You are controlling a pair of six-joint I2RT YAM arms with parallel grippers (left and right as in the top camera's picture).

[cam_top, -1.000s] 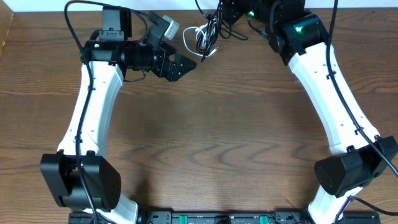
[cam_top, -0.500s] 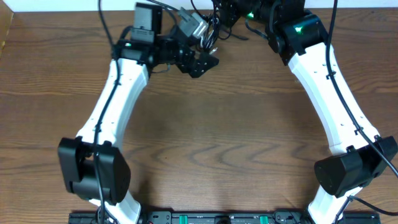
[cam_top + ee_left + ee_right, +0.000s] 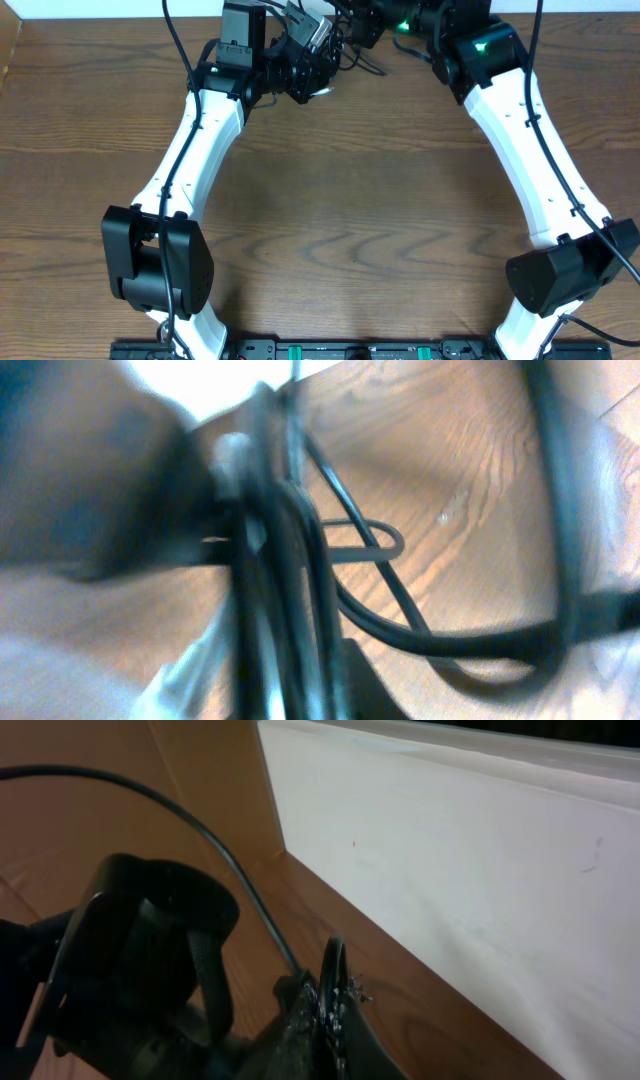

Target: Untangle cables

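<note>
The cables (image 3: 362,66) hang bunched in the air near the table's far edge, mostly hidden under both grippers. My left gripper (image 3: 316,78) sits over the bunch. In the blurred left wrist view, black strands (image 3: 290,610) and a white one (image 3: 200,660) run straight down between the jaws of the left gripper (image 3: 300,700), which is shut on them. A black loop (image 3: 400,630) hangs above the wood beyond. My right gripper (image 3: 366,24) is just behind the bunch. Seen from its wrist, the right gripper (image 3: 330,1008) is pressed shut, and a thin black cable (image 3: 230,870) leads into its tip.
A white wall (image 3: 450,870) runs along the far edge of the wooden table (image 3: 330,200), close behind both grippers. The left arm's black wrist (image 3: 150,950) crowds right up against the right gripper. Both arm bases stand at the near edge.
My left arm has swung right and toward the far edge onto the cable bunch. Its gripper was open before and is now shut. The right arm has moved only a little.
</note>
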